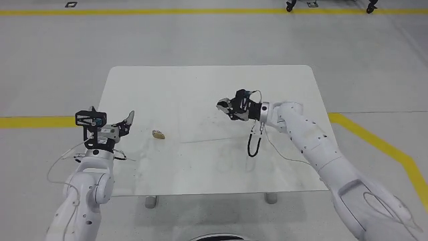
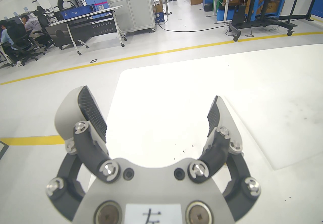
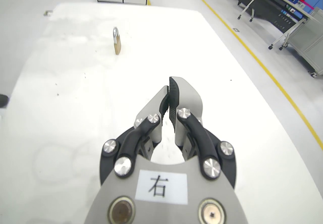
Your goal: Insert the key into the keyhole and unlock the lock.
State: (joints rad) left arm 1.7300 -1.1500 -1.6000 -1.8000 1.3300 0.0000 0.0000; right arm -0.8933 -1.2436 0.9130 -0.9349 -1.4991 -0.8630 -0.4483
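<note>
A small brass padlock with a silver shackle lies on the white table, left of the middle. In the right wrist view the padlock sits well ahead of my right gripper, which is shut with its pads pressed together. I cannot tell whether anything thin is pinched between them. From above, the right gripper hovers over the table's middle, pointing left. My left gripper is at the table's left edge, open, a short way left of the padlock. In its own view the left gripper holds nothing.
A black cable loop hangs from the right forearm over the table. The table's left edge runs just under the left gripper. Bare tabletop lies between the right gripper and the padlock.
</note>
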